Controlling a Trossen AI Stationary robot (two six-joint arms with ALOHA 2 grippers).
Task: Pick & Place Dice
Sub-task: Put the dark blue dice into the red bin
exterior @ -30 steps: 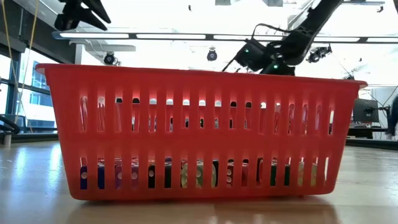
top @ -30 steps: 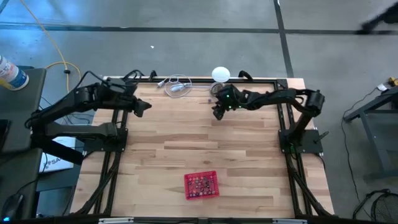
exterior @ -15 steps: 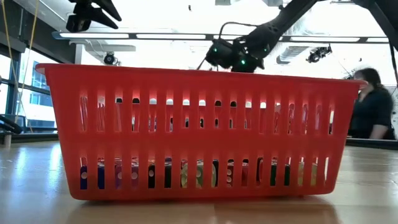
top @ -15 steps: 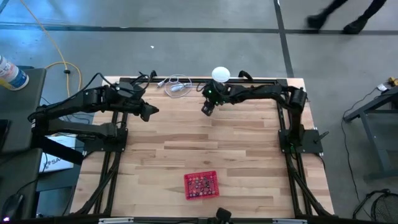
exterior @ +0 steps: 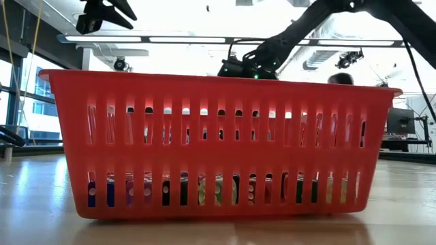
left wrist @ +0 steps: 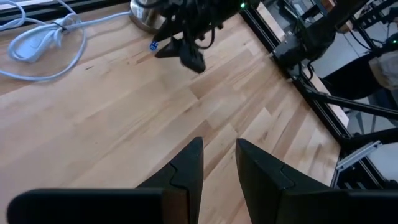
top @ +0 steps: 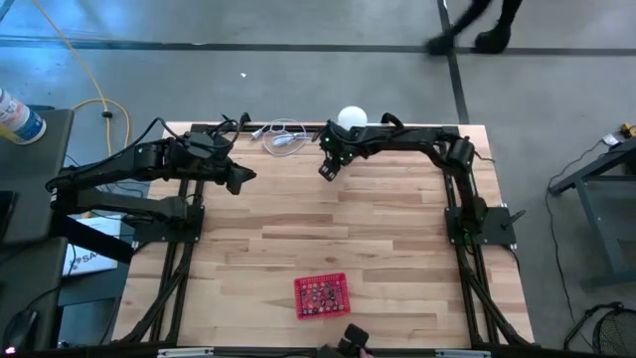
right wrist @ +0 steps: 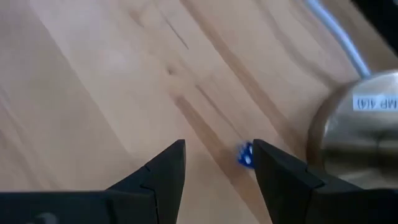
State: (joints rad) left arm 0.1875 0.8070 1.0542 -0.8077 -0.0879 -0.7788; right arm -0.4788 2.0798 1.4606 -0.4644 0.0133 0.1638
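The light wooden slatted table [top: 328,239] carries two dark arms, one from each side, both reaching toward its far edge. The left gripper [top: 241,176] hangs in the air above the far left part of the table, well apart from everything lying there; in the left wrist view its two dark fingers [left wrist: 186,168] stand slightly apart with bare wood showing in the narrow gap, and nothing is between them. The right gripper [top: 327,170] is stretched across to the far middle of the table, just beside the white ball-topped metal stand [top: 352,119]; in the right wrist view its fingers [right wrist: 165,168] are spread with wood and a tiny blue die showing in the gap between them, holding nothing. Near the table's front edge sits the small red slotted plastic basket [top: 322,295], and in it lie many tiny dice in mixed colours [top: 320,295], seen through the lower slots in the low view [exterior: 204,190]. A coiled white cable [top: 283,136] lies at the far edge, left of the stand. That tiny blue die [right wrist: 245,155] lies loose on the wood beside the stand's round metal base [right wrist: 357,130], just beyond the tip of one right finger and untouched.
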